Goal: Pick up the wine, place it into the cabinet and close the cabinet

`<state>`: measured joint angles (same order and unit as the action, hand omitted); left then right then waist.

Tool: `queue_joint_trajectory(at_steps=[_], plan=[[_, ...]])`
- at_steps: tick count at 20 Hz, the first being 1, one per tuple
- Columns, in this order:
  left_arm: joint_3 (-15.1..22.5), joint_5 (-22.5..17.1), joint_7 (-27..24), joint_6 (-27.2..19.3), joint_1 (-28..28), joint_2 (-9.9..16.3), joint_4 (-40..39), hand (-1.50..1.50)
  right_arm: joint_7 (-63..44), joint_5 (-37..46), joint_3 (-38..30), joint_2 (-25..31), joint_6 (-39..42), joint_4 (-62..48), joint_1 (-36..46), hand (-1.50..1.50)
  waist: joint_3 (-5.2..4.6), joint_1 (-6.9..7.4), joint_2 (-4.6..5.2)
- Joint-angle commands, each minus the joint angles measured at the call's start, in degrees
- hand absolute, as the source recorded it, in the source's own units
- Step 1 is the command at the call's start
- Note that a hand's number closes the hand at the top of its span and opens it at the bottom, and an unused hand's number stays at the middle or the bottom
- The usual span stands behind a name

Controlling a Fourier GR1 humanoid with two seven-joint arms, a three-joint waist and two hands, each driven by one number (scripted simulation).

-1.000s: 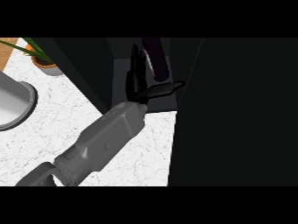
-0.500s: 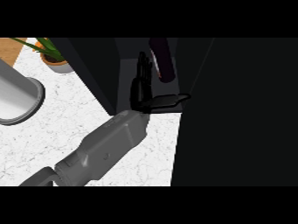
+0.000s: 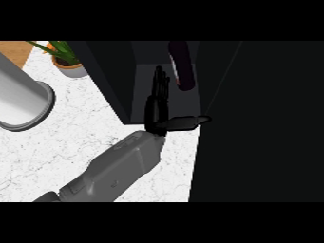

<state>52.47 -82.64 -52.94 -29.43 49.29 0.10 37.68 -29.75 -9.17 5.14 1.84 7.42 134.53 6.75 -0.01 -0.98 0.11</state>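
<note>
Single head view: set above, facing steeply down, close over the white marbled counter top (image 3: pixel 66 147); dark open cabinet (image 3: pixel 115 76) fills the right and upper middle; no second view shares the scene

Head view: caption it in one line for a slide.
Open hand reaches into the dark cabinet beside the wine bottle.

Potted plant (image 3: pixel 66 60) behind grey cylinder (image 3: pixel 14 97), not touching.

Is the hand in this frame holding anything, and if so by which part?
Nothing is held. The hand is open, fingers straight, thumb out to the side, beside the wine bottle standing in the dark cabinet, apart from it.
</note>
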Motion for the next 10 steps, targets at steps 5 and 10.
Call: queue_joint_trajectory(at_steps=[5,10], plan=[[-1.9,9.3,-1.0,0.4,-7.2,2.2,6.9,-1.5,-1.8,-0.8,-2.2,0.8,-1.2,-0.6,3.6,-1.5,0.01,1.02,-0.18],[1.5,13.0,3.6,-2.1,-14.3,9.6,23.5,-1.5,-3.0,0.8,-0.3,0.6,-1.6,4.4,-1.2,-1.5,0.02,1.64,-0.57]])
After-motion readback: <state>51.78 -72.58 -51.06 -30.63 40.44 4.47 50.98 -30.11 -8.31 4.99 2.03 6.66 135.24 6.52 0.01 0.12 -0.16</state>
